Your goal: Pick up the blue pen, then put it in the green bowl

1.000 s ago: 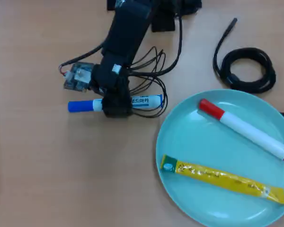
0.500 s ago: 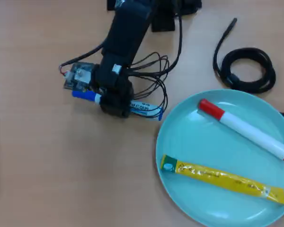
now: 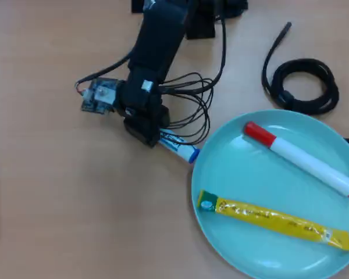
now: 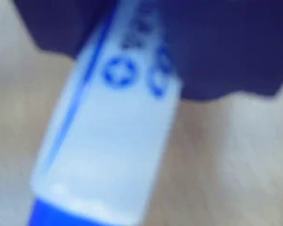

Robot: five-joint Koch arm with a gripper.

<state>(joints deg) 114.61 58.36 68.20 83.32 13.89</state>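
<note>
Overhead view first: my pincer (image 3: 146,129) is clamped on the blue pen (image 3: 180,146), whose blue-tipped end sticks out toward lower right, just beside the rim of the green bowl (image 3: 232,174). Inside that bowl lie a white marker with a red cap (image 3: 299,157) and a yellow sachet (image 3: 273,221), apart from each other. A coiled black cable (image 3: 305,84) rests on the wooden table (image 3: 58,203) above the bowl. Wrist view next: the pen (image 4: 113,141) fills the picture, blurred, its white barrel with blue print gripped under my dark jaw, table behind.
</note>
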